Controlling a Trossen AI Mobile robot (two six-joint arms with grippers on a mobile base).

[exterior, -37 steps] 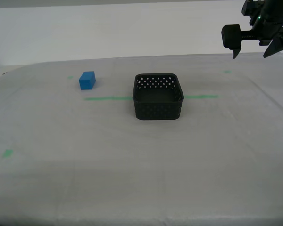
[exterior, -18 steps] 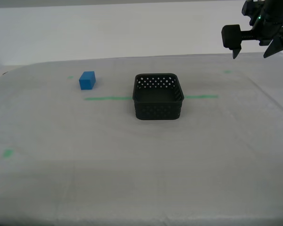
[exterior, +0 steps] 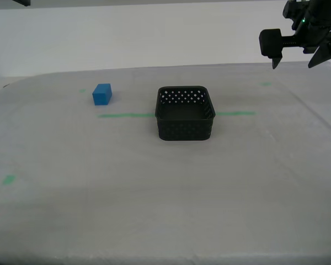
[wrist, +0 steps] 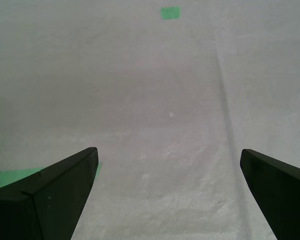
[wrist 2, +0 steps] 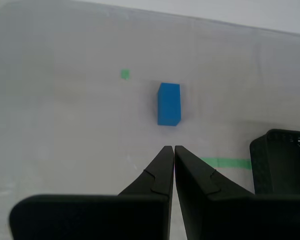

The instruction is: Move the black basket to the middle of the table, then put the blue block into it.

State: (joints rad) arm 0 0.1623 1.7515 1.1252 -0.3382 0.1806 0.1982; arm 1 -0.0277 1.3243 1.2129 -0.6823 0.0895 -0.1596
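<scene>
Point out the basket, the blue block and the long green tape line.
basket (exterior: 185, 130), exterior view, front wall.
blue block (exterior: 101, 97), exterior view, front face.
green tape line (exterior: 126, 115), exterior view, stretch beside the basket.

First hand (wrist: 167, 160): fingers spread wide apart, nothing between them, pointing down at bare desk (wrist: 155, 100) cloth and hanging clear above it.
First arm: in the exterior view it shows at the upper right corner, held high above the desk's far edge, its hand (exterior: 295, 59) with dark finger tips pointing downward.
Second hand (wrist 2: 174, 150): fingers pressed together tip to tip, gripping nothing, held above the desk.
Second arm: only a small dark piece shows at the exterior view's top left corner; its pose cannot be told.
</scene>
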